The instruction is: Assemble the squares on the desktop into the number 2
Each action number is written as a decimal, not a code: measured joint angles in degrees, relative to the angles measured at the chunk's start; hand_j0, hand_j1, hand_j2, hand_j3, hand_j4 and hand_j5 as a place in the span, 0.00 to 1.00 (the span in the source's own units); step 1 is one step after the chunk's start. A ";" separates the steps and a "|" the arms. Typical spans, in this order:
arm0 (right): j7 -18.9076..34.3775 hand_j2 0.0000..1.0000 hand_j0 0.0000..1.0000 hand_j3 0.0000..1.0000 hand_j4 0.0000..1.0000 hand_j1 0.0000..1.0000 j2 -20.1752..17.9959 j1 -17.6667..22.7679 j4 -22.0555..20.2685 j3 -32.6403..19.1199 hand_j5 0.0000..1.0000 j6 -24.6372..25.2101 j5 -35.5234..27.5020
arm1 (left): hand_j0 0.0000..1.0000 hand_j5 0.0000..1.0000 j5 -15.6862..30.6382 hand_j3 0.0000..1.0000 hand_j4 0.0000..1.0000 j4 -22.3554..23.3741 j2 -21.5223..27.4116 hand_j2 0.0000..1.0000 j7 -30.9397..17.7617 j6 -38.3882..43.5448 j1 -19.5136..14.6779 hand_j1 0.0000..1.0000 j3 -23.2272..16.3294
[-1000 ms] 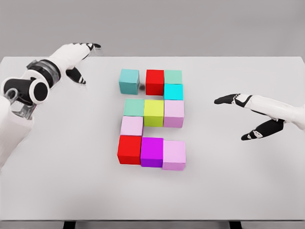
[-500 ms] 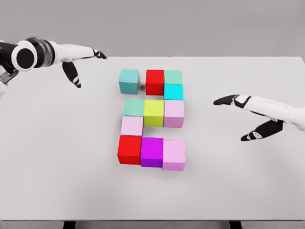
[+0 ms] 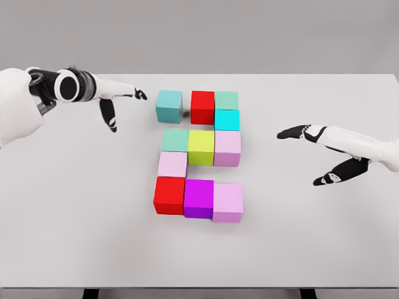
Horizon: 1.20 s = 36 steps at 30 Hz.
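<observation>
Swinging closer, left hand (image 3: 115, 103) (fingers spread, empty) nears the teal cube (image 3: 169, 105); a hard shove could skew the figure.

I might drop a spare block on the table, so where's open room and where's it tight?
Bare table runs left of the block figure, below the left hand, and along the front edge. Another patch lies between the pink block and the right hand. Crowded: the figure itself, with only a thin gap between the teal block and red block.

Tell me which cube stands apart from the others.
The teal cube at the top left: a gap separates it from the red cube, while the others touch their neighbours.
</observation>
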 measured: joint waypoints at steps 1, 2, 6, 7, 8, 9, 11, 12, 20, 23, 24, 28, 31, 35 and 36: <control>0.00 1.00 1.00 1.00 1.00 1.00 0.01 -0.09 -0.05 0.02 1.00 0.00 0.00 | 0.99 0.99 0.00 0.99 0.99 0.13 -0.34 0.99 0.00 0.02 0.00 0.99 -0.20; 0.00 1.00 1.00 1.00 1.00 1.00 0.02 -0.09 -0.09 0.01 1.00 0.00 0.00 | 0.99 0.99 0.00 0.99 0.99 0.22 -0.62 0.99 0.00 0.03 -0.09 0.99 -0.46; 0.00 1.00 1.00 1.00 1.00 1.00 0.04 0.00 -0.19 0.07 1.00 0.00 0.04 | 0.99 0.99 0.00 0.99 0.99 0.39 -1.58 0.99 0.00 0.08 -0.09 0.99 -1.15; 0.00 1.00 1.00 1.00 1.00 1.00 0.06 0.00 -0.21 0.11 1.00 0.00 0.05 | 0.99 0.99 0.01 0.99 0.99 0.40 -1.75 0.99 0.00 0.10 -0.09 0.99 -1.29; 0.00 1.00 1.00 1.00 1.00 1.00 0.08 0.00 -0.21 0.15 1.00 0.00 0.06 | 0.99 0.99 0.02 0.99 0.99 0.42 -1.87 0.99 0.00 0.12 0.00 0.99 -1.44; 0.00 1.00 1.00 1.00 1.00 1.00 0.09 0.00 -0.22 0.18 1.00 0.00 0.07 | 0.99 0.99 0.03 0.99 0.99 0.43 -1.95 0.99 0.00 0.13 0.00 0.99 -1.56; 0.00 1.00 1.00 1.00 1.00 1.00 0.11 0.00 -0.25 0.22 1.00 0.00 0.08 | 0.99 0.99 0.03 0.99 0.99 0.44 -2.01 0.99 0.00 0.14 0.00 0.99 -1.73; 0.00 1.00 1.00 1.00 1.00 1.00 0.11 0.00 -0.26 0.23 1.00 0.00 0.08 | 0.99 0.99 0.05 0.99 0.99 0.44 -2.02 0.99 0.00 0.15 0.09 0.99 -1.79; 0.00 1.00 1.00 1.00 1.00 1.00 0.10 -0.18 -0.13 0.79 1.00 0.00 0.16 | 0.99 0.99 0.07 0.99 0.99 0.95 -1.85 0.99 0.00 0.19 0.26 0.99 -1.96; 0.00 1.00 1.00 1.00 1.00 1.00 0.11 -0.18 -0.14 0.91 1.00 0.00 0.17 | 0.99 0.99 0.02 0.99 0.99 1.77 -1.99 0.99 0.00 0.17 0.26 0.99 -1.97; 0.00 1.00 1.00 1.00 1.00 1.00 0.12 -0.18 -0.15 0.95 1.00 0.00 0.17 | 0.99 0.99 0.02 0.99 0.99 2.03 -2.06 0.99 0.00 0.18 0.26 0.99 -2.03; 0.00 1.00 1.00 1.00 1.00 1.00 0.09 -0.18 -0.18 1.02 1.00 0.00 0.18 | 0.99 0.99 0.00 0.99 0.99 2.74 -2.60 0.99 0.00 0.16 0.18 0.99 -2.59; 0.00 1.00 1.00 1.00 1.00 1.00 0.11 -0.18 -0.18 1.04 1.00 0.00 0.18 | 0.99 0.99 0.00 0.99 0.99 2.90 -3.00 0.99 0.00 0.16 0.18 0.99 -2.75; 0.00 1.00 1.00 1.00 1.00 1.00 0.12 -0.18 -0.25 1.05 1.00 0.00 0.18 | 0.99 0.99 -0.01 0.99 0.99 3.35 -3.33 0.99 0.00 0.16 0.18 0.99 -2.82; 0.00 1.00 1.00 1.00 1.00 1.00 0.12 -0.18 -0.25 1.05 1.00 0.00 0.19 | 0.99 0.99 -0.03 0.99 0.99 3.77 -3.55 0.99 0.00 0.14 0.18 0.99 -2.83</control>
